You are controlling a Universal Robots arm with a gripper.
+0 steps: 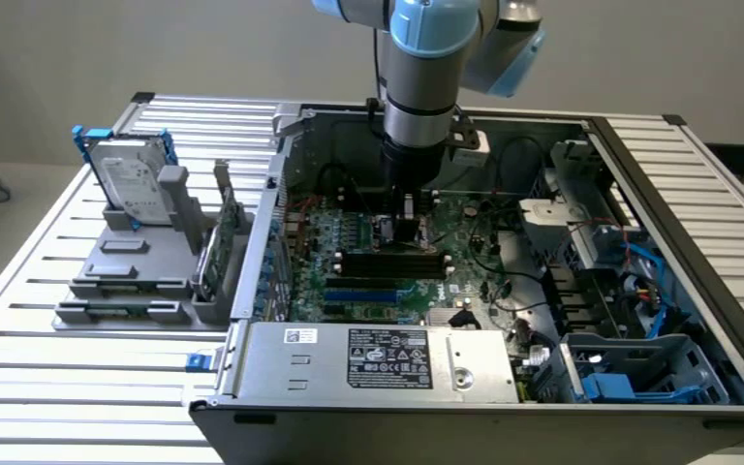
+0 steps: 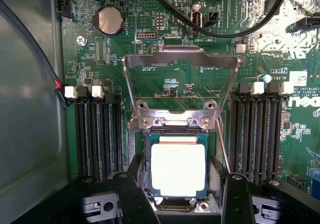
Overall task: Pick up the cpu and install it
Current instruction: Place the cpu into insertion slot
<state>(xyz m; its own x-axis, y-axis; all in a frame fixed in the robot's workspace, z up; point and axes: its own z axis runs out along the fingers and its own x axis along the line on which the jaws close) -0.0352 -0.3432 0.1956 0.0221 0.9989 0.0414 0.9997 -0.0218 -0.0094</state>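
The cpu (image 2: 178, 169), a small square chip with a shiny pale metal top, lies flat inside the dark socket frame (image 2: 145, 149) on the green motherboard (image 2: 175, 87). The socket's metal load plate (image 2: 180, 59) is swung up and open behind it. My gripper (image 2: 182, 186) hovers straight over the chip, its black fingers (image 2: 134, 176) standing on either side of the socket, apart from the chip's edges, so it is open. In the exterior view the gripper (image 1: 407, 221) reaches down into the open computer case (image 1: 476, 291) at the socket.
Black memory slots (image 2: 97, 134) flank the socket on both sides. Cables (image 2: 225, 32) arc over the board beyond the load plate. A silver hard drive (image 1: 133, 179) in a blue frame stands in a grey fixture at the exterior view's left. The power supply (image 1: 386, 358) fills the case's near side.
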